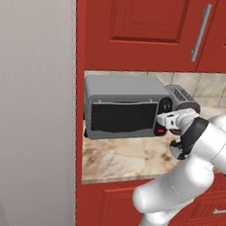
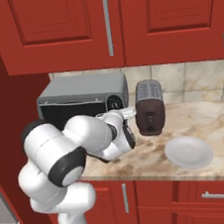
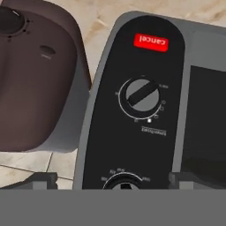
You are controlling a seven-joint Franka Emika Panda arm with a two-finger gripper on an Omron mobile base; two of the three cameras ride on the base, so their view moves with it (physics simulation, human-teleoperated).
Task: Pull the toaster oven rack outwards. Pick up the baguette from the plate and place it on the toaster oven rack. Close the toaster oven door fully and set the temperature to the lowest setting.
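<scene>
The white arm rises from the base, bends at a dark elbow and reaches forward across the counter, its wrist levelled at the right end of the toaster oven (image 1: 125, 106), where the control panel sits. The gripper (image 1: 159, 120) is right at that panel; in the hand view its two dark fingertips (image 3: 39, 180) stand wide apart at the bottom edge, one on each side of a black knob (image 3: 125, 183) whose top just shows between them — spread, gripping nothing. Further along the panel in that view come a second black knob (image 3: 141, 95), its pointer bar slanted, and then the red cancel button (image 3: 151, 42). The toaster oven door (image 1: 122, 117) lies flat against the oven's front, so the toaster oven rack and anything inside are hidden behind the dark glass and cannot be told. The baguette cannot be made out in any view. A white plate (image 2: 189, 152) lies on the marble counter (image 1: 125, 158) well to the right of the oven, and nothing is on it. A dark-brown slot toaster (image 2: 149, 107) stands just beside the oven's right end, close to the wrist — the room on that side is narrow. To the oven's left a red cabinet side (image 1: 76, 106) closes in, with a grey panel (image 1: 33, 102) beyond it. In front of the oven a bare strip of counter runs to the front edge, and red upper cabinets (image 2: 107, 22) hang over everything.
</scene>
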